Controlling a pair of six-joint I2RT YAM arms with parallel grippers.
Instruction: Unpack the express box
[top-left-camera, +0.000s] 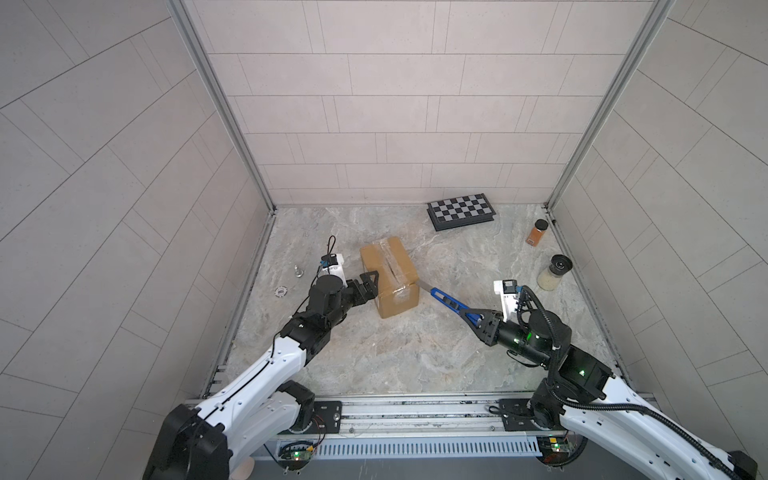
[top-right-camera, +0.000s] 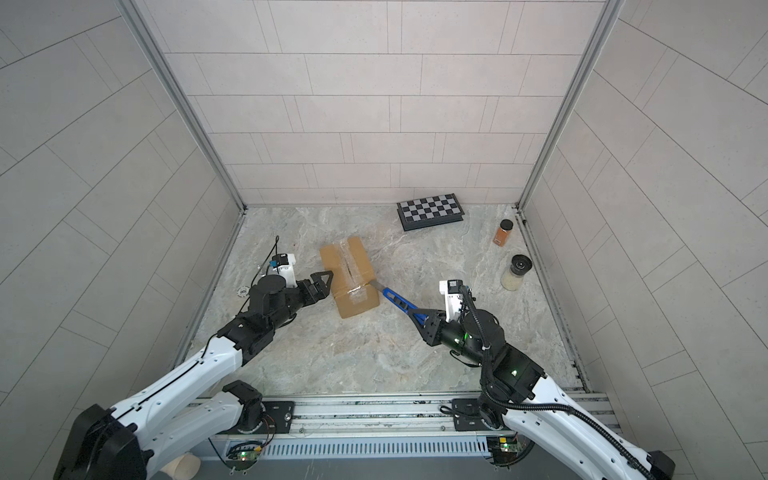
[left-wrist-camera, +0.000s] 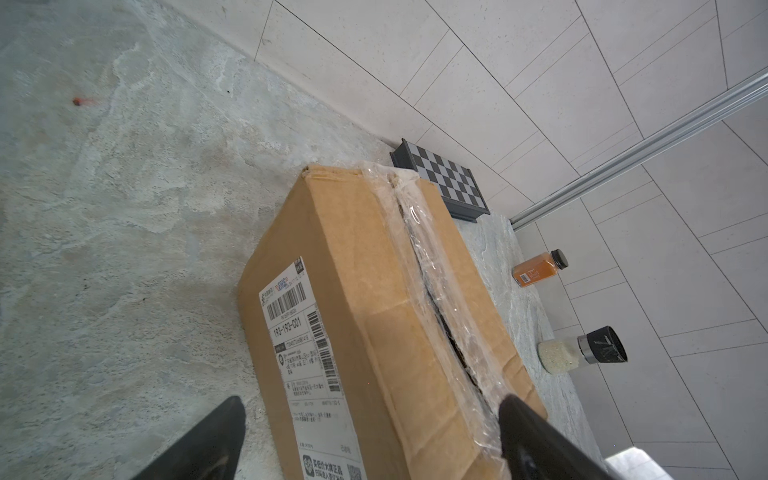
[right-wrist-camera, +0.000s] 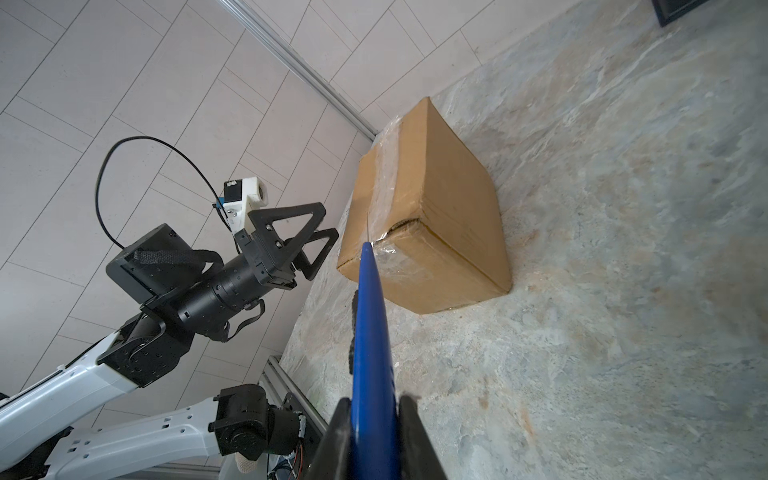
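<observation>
The box (top-left-camera: 389, 274) sits on the table (top-left-camera: 415, 365), left of the middle and turned at a slant, with its taped seam (left-wrist-camera: 436, 291) facing up. My left claw (top-left-camera: 371, 286) is spread wide at the near end, on the side with the label (left-wrist-camera: 299, 332). I cannot tell whether it touches the cardboard. My right claw (top-left-camera: 478, 318) is pinching the blue handle of a knife (top-left-camera: 446, 301), and the blade tip rests at the near top corner, on the tape.

I judge the box light enough to slide when the blade pushes it, so it needs bracing. Its corners and edges look stiff, while the flaps would give in the middle. The tape is glossy and probably slippery, so I would grip bare cardboard across the side walls. A dark gap shows along the seam, and a flap edge there could be taken.
</observation>
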